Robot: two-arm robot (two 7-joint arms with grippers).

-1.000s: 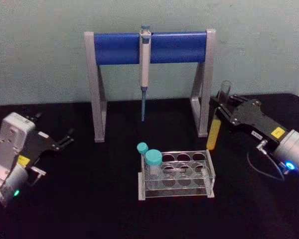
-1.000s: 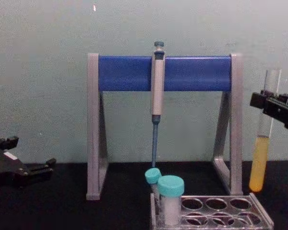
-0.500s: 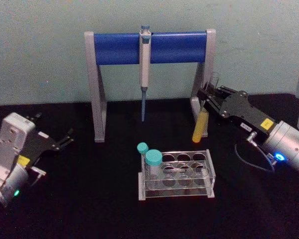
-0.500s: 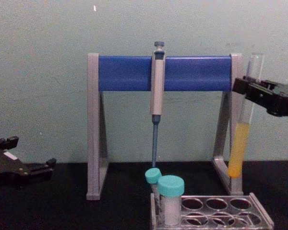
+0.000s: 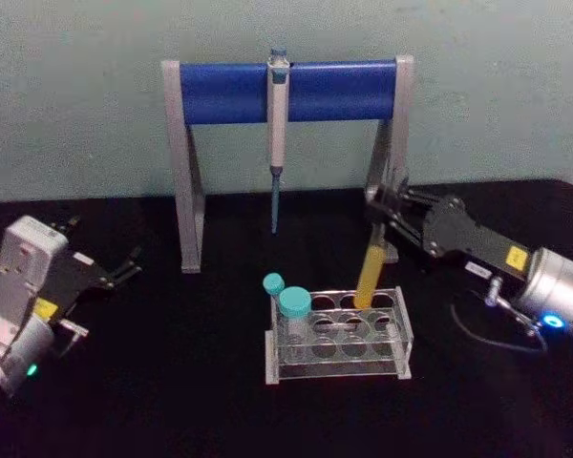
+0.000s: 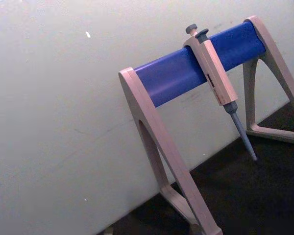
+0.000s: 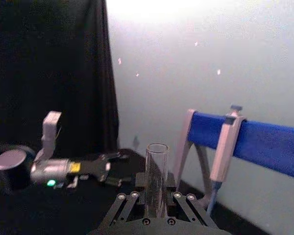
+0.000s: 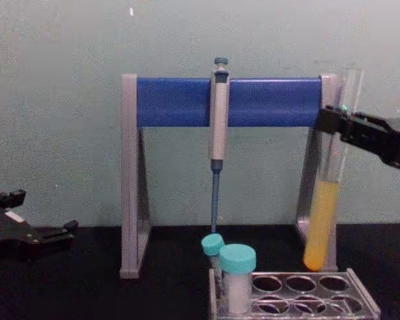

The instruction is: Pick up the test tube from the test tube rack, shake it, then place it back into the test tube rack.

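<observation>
The test tube (image 5: pixel 370 272) is a long clear glass tube with yellow-orange liquid in its lower part. My right gripper (image 5: pixel 380 205) is shut on its upper part and holds it slightly tilted. In the chest view the test tube (image 8: pixel 322 220) hangs with its round bottom just above the back right holes of the test tube rack (image 8: pixel 363 300). The clear test tube rack (image 5: pixel 339 367) sits at the table's middle. The right wrist view shows the tube's open mouth (image 7: pixel 156 178) rising between the fingers. My left gripper (image 5: pixel 119 270) rests open at the far left, apart from everything.
Two teal-capped white tubes (image 5: pixel 293 303) stand in the rack's left holes. Behind the rack is the grey-and-blue pipette stand (image 5: pixel 286 91) with a pipette (image 5: pixel 278 114) hanging from it; its right leg (image 8: pixel 313 193) is close behind the held tube. Black table all round.
My right gripper has carried the test tube leftward, from right of the stand to just above the rack's back right holes. The left arm has not moved.
</observation>
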